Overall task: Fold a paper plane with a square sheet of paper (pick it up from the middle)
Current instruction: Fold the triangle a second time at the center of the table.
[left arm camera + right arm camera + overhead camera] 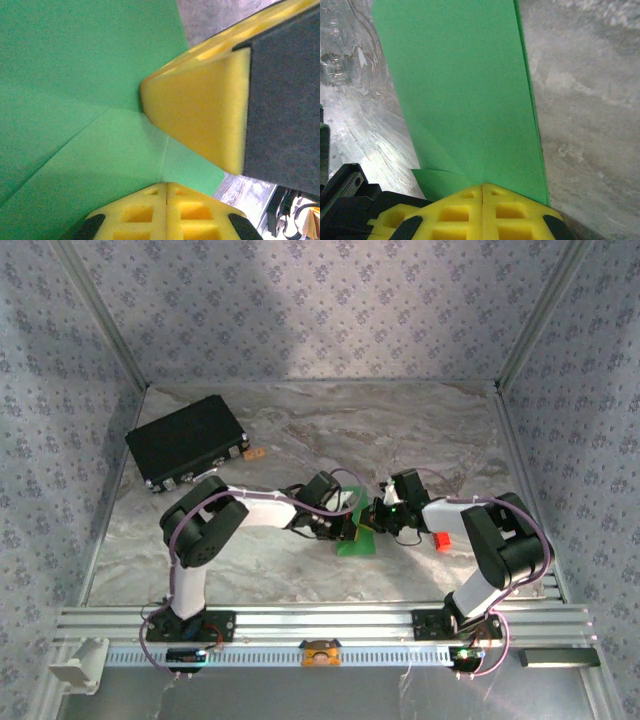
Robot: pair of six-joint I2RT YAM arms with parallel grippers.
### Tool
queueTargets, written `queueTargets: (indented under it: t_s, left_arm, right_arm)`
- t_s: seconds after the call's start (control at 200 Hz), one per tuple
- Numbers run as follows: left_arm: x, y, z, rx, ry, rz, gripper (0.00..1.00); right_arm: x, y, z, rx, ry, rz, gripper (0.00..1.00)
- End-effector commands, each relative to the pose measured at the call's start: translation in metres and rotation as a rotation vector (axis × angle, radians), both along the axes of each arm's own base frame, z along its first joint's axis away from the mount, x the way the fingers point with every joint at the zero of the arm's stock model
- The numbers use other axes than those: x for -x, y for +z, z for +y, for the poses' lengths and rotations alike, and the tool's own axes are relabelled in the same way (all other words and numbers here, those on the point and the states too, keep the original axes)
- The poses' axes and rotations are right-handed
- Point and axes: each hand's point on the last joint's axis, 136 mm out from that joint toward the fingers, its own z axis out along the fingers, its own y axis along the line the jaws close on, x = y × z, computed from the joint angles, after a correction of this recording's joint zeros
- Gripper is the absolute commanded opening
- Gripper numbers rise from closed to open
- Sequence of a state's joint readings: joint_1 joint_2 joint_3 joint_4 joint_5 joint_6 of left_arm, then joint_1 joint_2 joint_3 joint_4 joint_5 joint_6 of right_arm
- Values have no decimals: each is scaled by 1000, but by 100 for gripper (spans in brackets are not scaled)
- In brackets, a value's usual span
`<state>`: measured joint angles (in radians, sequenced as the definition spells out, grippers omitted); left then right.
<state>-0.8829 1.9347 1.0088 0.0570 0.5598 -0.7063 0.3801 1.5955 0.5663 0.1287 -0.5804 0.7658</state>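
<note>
**A:** How do the right gripper's (483, 186) jaws stand?

**B:** Closed, with no gap at the seam, and the tips are on the paper (465, 90). I can't tell whether they nip a layer or only press on it.

**A:** Which way does the paper lie from there?

**B:** Straight ahead of the tips. Its long axis runs from the bottom to the top of the right wrist frame. Stacked edges run down its right side and a slanted crease sits at lower left. I'd judge it partly folded and not yet a plane.

**A:** And the left gripper (166, 186)?

**B:** It is closed too, at the bottom of its own frame and touching the paper. A crease runs up from its seam. The right gripper's finger enters from the right of that frame, with its tip on the paper where the creases meet.

**A:** Which arm is nearer?

**B:** Neither, since both are on it. In the top view they meet nose to nose at mid-frame over the paper on the table (300, 430). The left arm comes in from the lower left with its elbow bent. The right arm comes in from the lower right, with a red block (440, 540) just beside it.

**A:** What does the next move turn on?

**B:** Probably on one tip pinning the paper while the other works along that long axis.
</note>
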Motion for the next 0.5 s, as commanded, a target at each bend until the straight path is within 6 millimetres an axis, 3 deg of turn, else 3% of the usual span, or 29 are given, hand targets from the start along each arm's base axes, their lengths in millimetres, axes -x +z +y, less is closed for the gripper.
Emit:
queueTargets:
  t_s: [0.0, 0.21, 0.495]
  left_arm:
    - [22, -16, 21, -91, -35, 39, 6]
    - [28, -7, 23, -76, -52, 24, 8]
    - [44, -10, 45, -126, -50, 26, 8]
  right_arm:
    - [26, -33, -25, 132, -39, 117, 0]
    - [25, -33, -26, 133, -41, 115, 0]
    - [25, -33, -25, 130, -41, 114, 0]
